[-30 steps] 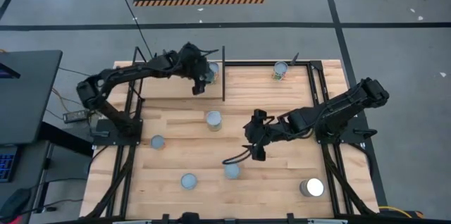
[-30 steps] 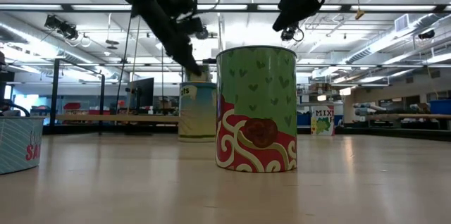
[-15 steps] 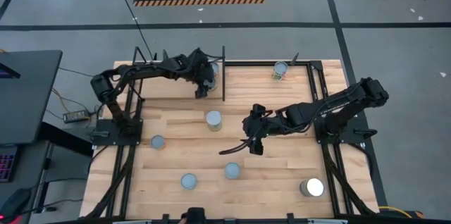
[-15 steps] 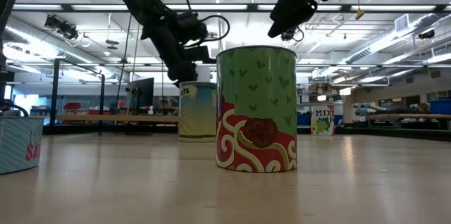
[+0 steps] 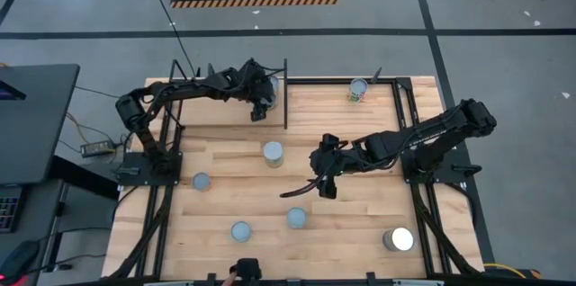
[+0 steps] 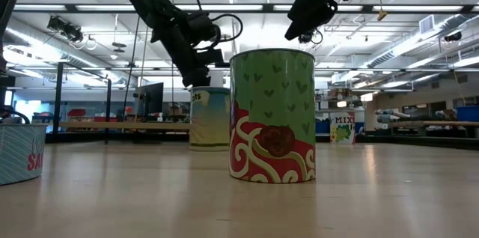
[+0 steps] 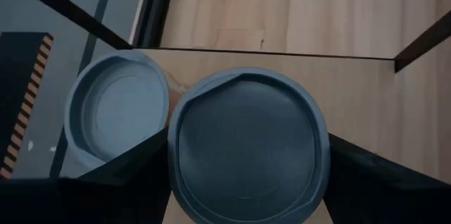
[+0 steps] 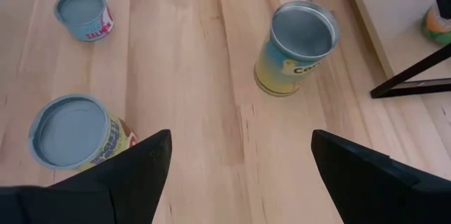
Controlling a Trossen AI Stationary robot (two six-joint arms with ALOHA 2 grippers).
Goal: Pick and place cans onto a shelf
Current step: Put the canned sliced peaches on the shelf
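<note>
Left arm lowered — left tool (image 5: 259,106) clamps a can (image 7: 248,146), wrist view only; right tool (image 5: 326,185) apart.

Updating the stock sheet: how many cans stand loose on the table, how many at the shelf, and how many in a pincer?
Cans on the tabletop: 6
Cans at the shelf: 1
Can in the left pincer: 1
Total: 8

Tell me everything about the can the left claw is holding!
The can is round metal with a dull silver-blue top and a raised rim. It stands upright between the left claw's dark fingers, over the pale wood shelf at the table's far edge. Right beside it sits another can; its label is hidden.
</note>
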